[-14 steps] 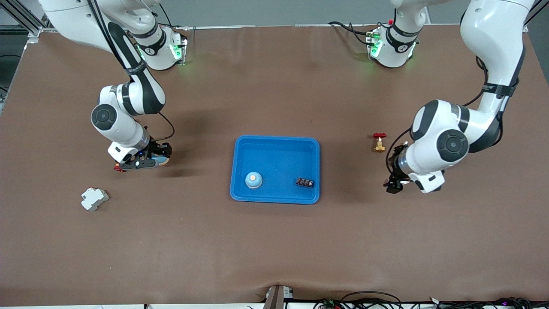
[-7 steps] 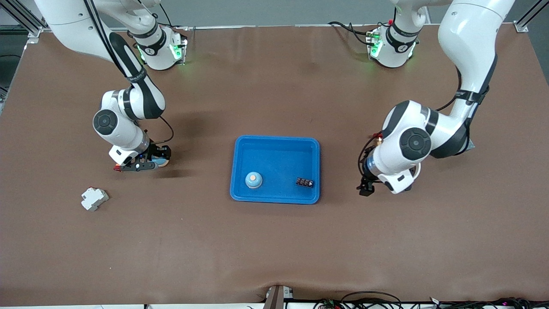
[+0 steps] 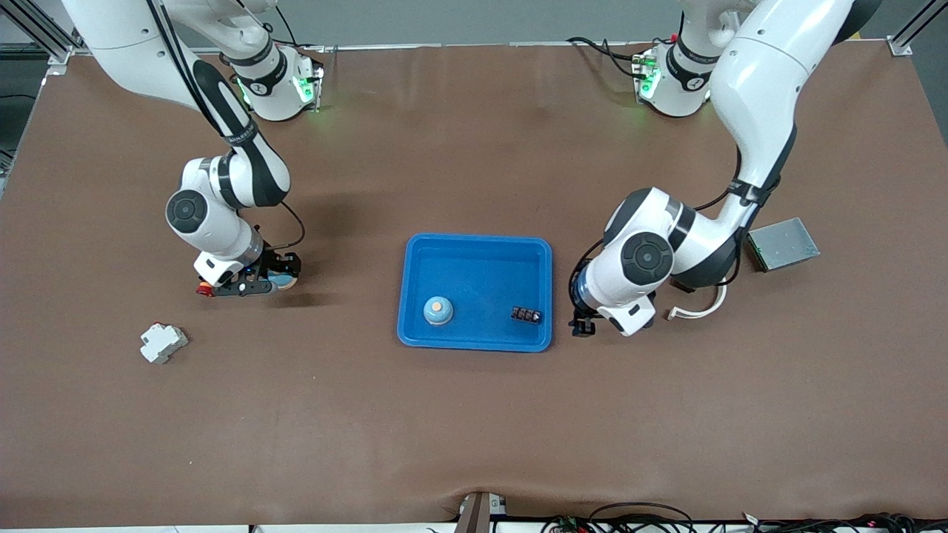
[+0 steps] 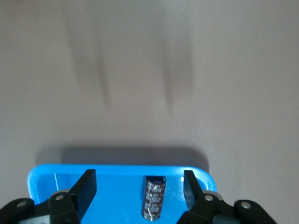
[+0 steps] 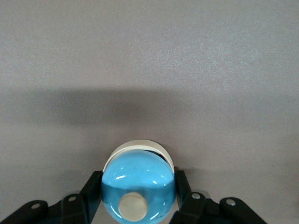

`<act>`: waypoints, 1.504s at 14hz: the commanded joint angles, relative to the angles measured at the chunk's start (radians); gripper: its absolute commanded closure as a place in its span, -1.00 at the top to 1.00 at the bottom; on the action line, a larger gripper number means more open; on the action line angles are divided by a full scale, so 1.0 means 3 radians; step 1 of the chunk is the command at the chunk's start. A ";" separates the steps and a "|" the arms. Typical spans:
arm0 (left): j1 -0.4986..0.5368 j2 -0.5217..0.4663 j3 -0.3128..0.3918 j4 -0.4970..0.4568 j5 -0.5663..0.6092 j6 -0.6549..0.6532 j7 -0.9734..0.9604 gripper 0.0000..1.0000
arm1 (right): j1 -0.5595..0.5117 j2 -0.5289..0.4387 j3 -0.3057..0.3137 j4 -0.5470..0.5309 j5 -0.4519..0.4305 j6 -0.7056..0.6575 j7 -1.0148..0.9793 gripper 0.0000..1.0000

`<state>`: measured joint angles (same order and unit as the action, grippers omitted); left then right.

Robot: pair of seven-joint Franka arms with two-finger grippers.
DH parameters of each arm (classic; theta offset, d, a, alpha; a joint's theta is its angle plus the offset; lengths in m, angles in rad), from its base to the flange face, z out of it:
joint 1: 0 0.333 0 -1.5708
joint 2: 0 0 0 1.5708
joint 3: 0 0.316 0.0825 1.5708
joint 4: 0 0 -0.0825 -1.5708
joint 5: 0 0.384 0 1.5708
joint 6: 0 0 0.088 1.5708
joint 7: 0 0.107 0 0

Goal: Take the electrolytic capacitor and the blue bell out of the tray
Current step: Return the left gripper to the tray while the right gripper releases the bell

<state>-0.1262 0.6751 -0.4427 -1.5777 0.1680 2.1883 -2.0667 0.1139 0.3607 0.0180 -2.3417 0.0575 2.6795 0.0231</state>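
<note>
A blue tray [image 3: 478,252] sits mid-table. A dark capacitor [image 3: 526,315] lies in it by the rim toward the left arm's end. My left gripper [image 3: 581,326] hangs open at that end of the tray. In the left wrist view the capacitor [image 4: 154,196] shows between the fingers [image 4: 86,186], touching neither, and nothing is held in the left gripper [image 4: 138,179]. Toward the right arm's end, my right gripper [image 3: 255,283] is low at the table, shut on a blue bell [image 3: 281,280]. Its fingers [image 5: 93,186] press both sides of the bell [image 5: 138,184], whose cream button faces the right wrist camera.
Another blue bell [image 3: 438,311] stands in the tray. A white plastic block [image 3: 163,343] lies nearer the front camera than the right gripper. A small red thing [image 3: 201,290] sits beside that gripper. A grey metal box [image 3: 783,243] and a white strip [image 3: 700,311] lie near the left arm.
The left arm swung from the table's left-arm end over to the tray's edge, uncovering the grey box. The right gripper, still holding the bell, lowered slightly toward the table.
</note>
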 commanded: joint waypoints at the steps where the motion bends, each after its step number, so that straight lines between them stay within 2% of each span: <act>1: -0.0136 0.0076 0.0039 0.0084 0.0059 0.0109 -0.0198 0.48 | -0.0088 0.0030 0.0093 -0.0002 0.0100 0.0062 -0.0082 0.41; 2: -0.0177 0.0107 0.0064 0.0100 0.0059 0.0170 -0.0249 0.43 | -0.0083 0.0030 0.0088 0.0003 0.0171 0.0062 -0.0087 0.99; 5: -0.0463 0.0204 0.0309 0.0186 0.0053 0.0304 -0.0402 0.39 | -0.0053 -0.0031 0.0098 0.0038 0.0197 0.0001 -0.0087 1.00; 7: -0.0647 0.0311 0.0452 0.0294 0.0053 0.0421 -0.0520 0.37 | -0.0042 -0.0113 0.0155 0.0221 0.0197 -0.0339 -0.0067 1.00; 9: -0.0694 0.0393 0.0473 0.0294 0.0053 0.0544 -0.0551 0.35 | -0.0037 -0.0184 0.0160 0.0563 0.0202 -0.0977 -0.0026 1.00; 11: -0.0714 0.0454 0.0473 0.0294 0.0053 0.0544 -0.0500 0.26 | -0.0007 -0.0200 0.0160 0.0886 0.0202 -0.1388 0.0116 1.00; 15: -0.0791 0.0547 0.0473 0.0320 0.0094 0.0560 -0.0464 0.14 | 0.0391 -0.0195 0.0155 0.1224 0.0192 -0.1512 0.0841 1.00; 18: -0.0832 0.0582 0.0478 0.0320 0.0105 0.0595 -0.0459 -0.25 | 0.0841 -0.0149 0.0145 0.1494 0.0151 -0.1507 0.1618 1.00; 20: -0.0832 0.0603 0.0478 0.0320 0.0105 0.0611 -0.0454 -0.45 | 0.1015 0.0009 0.0145 0.1699 0.0146 -0.1502 0.1982 1.00; 21: -0.0832 0.0613 0.0478 0.0320 0.0105 0.0611 -0.0449 -0.66 | 0.1087 0.0101 0.0145 0.1807 0.0141 -0.1497 0.2115 1.00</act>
<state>-0.3648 0.8399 -0.3095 -1.5032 0.1756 2.3557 -2.1985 0.4123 0.3194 0.0719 -1.8864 0.0993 2.2413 0.5866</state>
